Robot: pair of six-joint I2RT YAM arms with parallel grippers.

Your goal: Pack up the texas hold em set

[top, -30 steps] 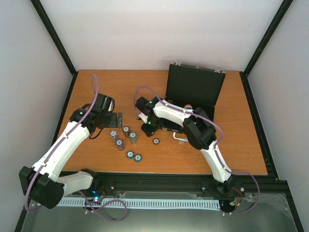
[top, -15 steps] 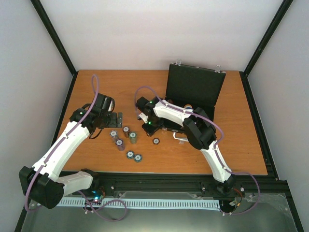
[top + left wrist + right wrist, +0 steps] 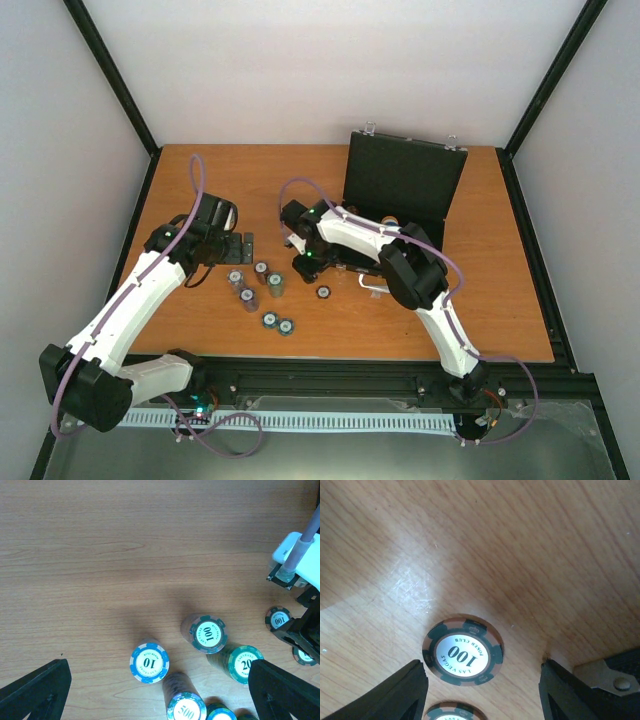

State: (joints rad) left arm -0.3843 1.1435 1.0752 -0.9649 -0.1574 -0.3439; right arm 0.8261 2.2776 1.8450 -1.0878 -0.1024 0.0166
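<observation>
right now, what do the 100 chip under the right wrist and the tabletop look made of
100 chip: likely clay-composite or plastic, matte green-and-tan rim, glossy printed centre label. Table: wood-grain, probably laminate or veneer; smooth, faint sheen, fine scuffs.

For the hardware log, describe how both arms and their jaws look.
The left arm and right arm match: white link shells, black joint housings, black bases. A lilac cable runs along each in loose loops. A small green light glows near the right arm's wrist. The jaws are matt black wedges.
</observation>
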